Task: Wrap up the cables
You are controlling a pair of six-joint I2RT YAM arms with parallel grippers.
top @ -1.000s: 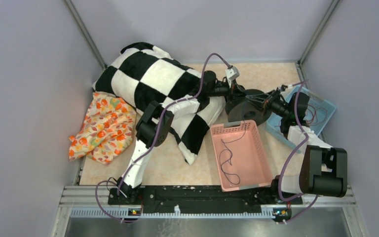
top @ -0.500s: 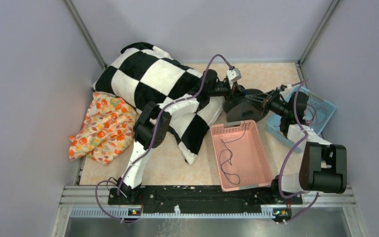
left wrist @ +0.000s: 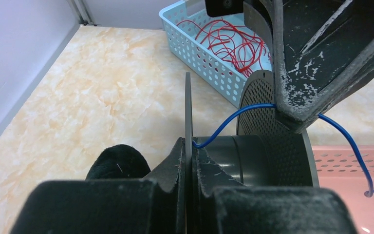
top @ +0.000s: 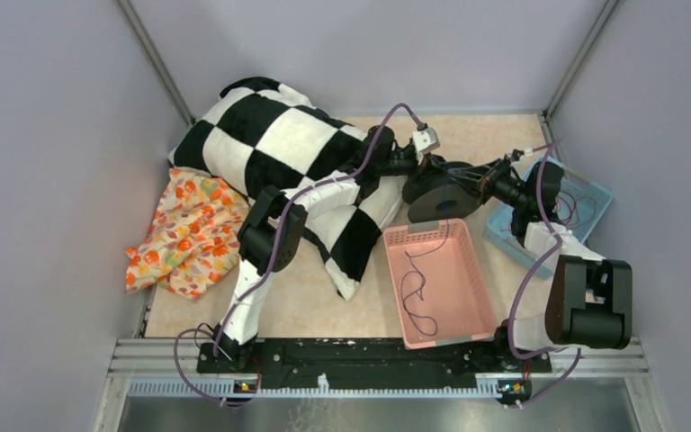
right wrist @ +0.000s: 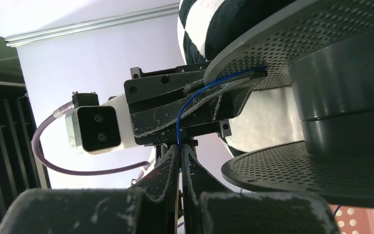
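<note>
The cable is a thin blue wire. Its loose end lies looped in the pink basket, shown in the top view as cable. A black spool with perforated flanges is held off the table behind the basket. My left gripper is shut on the edge of one spool flange. The cable runs from the spool hub to my right gripper, which is shut on it. The cable arcs up to the flange rim. The right fingers are beside the spool.
A blue tray with red wires stands at the right. A black-and-white checked pillow and a floral cloth lie at the left. Walls close in on three sides.
The spool has shifted a little left. The left elbow has moved left. Both grips are unchanged.
</note>
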